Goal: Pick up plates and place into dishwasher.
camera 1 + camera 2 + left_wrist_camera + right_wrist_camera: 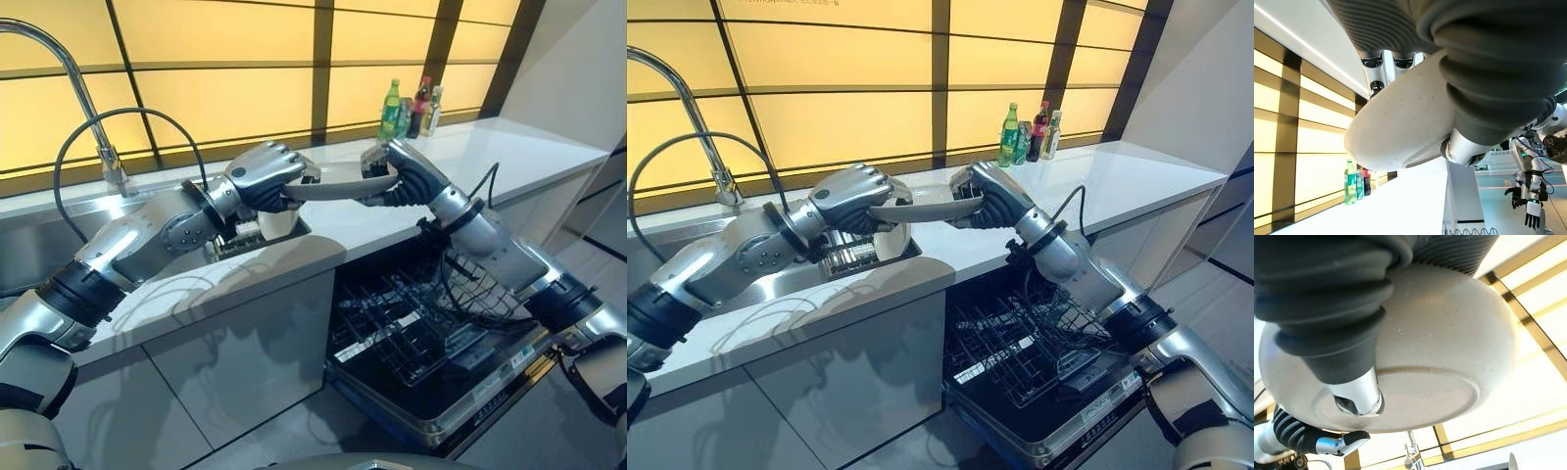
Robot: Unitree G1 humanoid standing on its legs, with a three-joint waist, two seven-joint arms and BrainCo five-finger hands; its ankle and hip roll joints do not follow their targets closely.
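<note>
both hands are closed on one beige plate [921,208], which is held level in the air above the white desk [1097,186], between the sink [774,284] and the open dishwasher [1038,372]. the plate's left edge is gripped by the left hand [850,199], whose fingers [1375,73] are curled over the rim while the thumb is pressed to the underside, as seen in the left wrist view. the plate's right edge is pinched by the right hand [988,196]; in the right wrist view its thumb [1354,391] is laid against the plate's flat base and the fingers are hidden over the top. the left arm is stretched forward from the lower left across the sink, with the wrist turned so the hand's back faces up. the right arm is raised from the lower right over the dishwasher, bent at the elbow, with the hand reaching toward the other hand. a wire rack [1019,343] is seen pulled out in the dishwasher below the right forearm. a second plate [890,243] is stood on edge in the sink just under the left hand. a faucet [686,98] is arched over the sink, and some bottles [1027,132] are stood at the far back of the desk.
</note>
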